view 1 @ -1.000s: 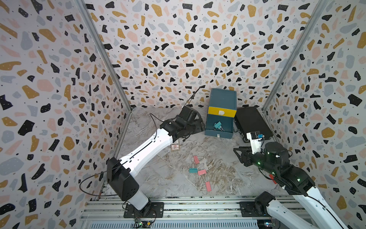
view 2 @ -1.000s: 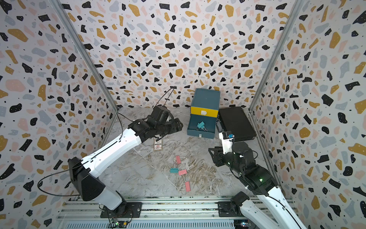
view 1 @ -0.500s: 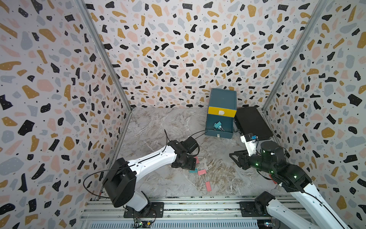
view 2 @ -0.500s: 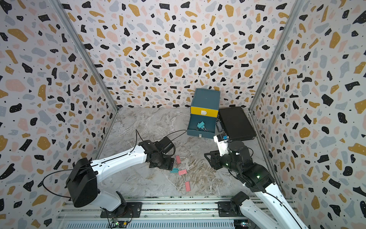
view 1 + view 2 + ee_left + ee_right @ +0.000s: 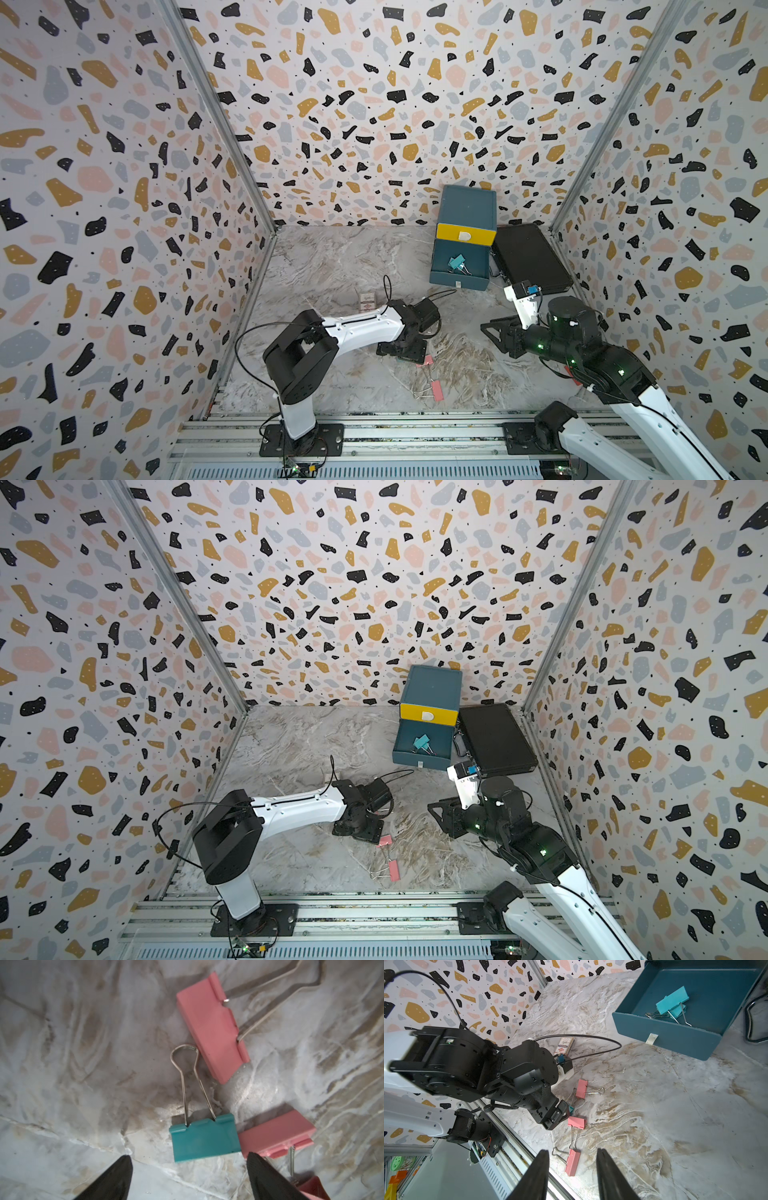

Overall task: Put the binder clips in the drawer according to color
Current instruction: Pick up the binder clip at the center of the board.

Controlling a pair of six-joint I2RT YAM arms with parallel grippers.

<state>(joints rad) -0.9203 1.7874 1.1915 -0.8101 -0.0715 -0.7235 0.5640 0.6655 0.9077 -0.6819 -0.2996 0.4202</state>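
While the left gripper holds its fingers apart either side of a teal clip lying on the table beside pink clips, the right gripper hovers empty, fingers apart; more teal clips lie in the open drawer.

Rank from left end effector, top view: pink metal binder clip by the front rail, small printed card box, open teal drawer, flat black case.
From left end effector:
1. Pink metal binder clip, rail side.
2. Printed card box, back left.
3. Open teal drawer, back right.
4. Flat black case, rightmost.
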